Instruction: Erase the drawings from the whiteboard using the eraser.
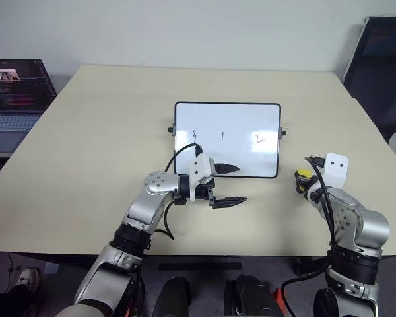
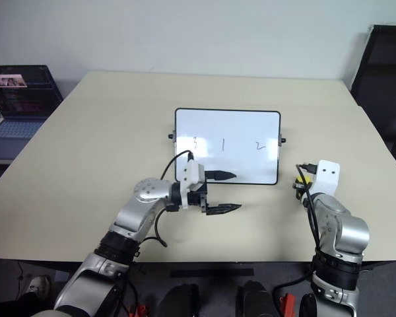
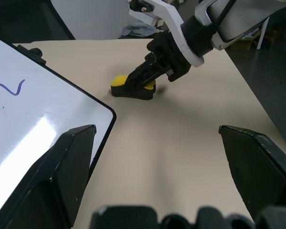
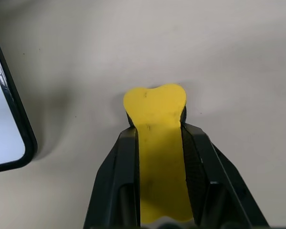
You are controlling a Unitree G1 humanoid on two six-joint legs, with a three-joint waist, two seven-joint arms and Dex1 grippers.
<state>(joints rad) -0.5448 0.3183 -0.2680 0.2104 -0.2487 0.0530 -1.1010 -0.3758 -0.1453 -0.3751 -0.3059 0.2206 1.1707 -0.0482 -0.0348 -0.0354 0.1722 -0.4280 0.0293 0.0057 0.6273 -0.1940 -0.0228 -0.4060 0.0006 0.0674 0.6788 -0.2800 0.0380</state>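
The right gripper [image 4: 158,138] pinches the yellow foam eraser [image 4: 157,143] on the beige table [image 1: 105,132], apparently for lifting, while the left gripper [image 1: 228,185] hangs wide open.

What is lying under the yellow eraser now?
The eraser rests on the bare beige table, squeezed by the right pincer. Its dark underside shows at the edge; the tabletop beneath is covered.

Yellow eraser [image 4: 155,114] with dark underside, between black fingers [image 4: 121,176]. White whiteboard [image 1: 227,119] framed in thin black, bearing dark blue drawings [image 1: 223,138]. Beige table [image 1: 105,132]. Black left gripper [image 1: 227,185] on a white mount.
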